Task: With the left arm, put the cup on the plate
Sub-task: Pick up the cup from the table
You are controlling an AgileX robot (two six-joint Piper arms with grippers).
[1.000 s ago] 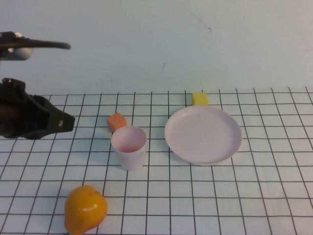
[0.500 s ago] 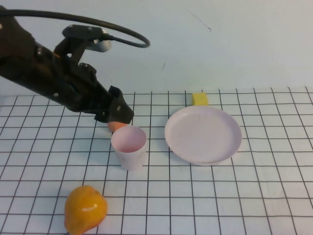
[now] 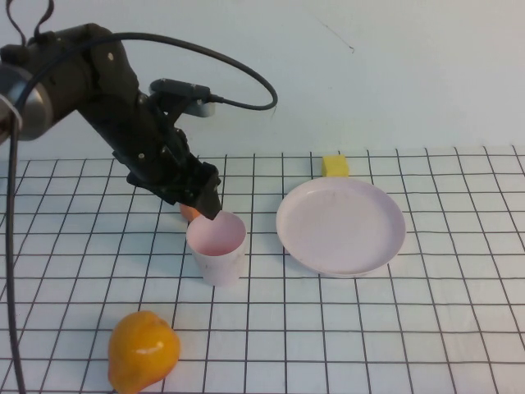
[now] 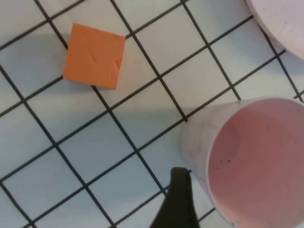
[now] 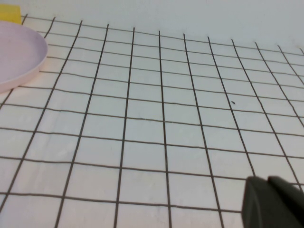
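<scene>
Orange block crowds cup; plate unobstructed.

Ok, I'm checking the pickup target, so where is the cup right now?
In the high view the cup stands upright on the grid mat left of centre, just left of the plate, with the left gripper at its far-left rim.

Matt plastic cup, smooth plate, glossy orange fruit.

Left of the plate: cup. Behind the cup: block, left gripper above. Behind the plate: another block. Right gripper right of the plate.
</scene>
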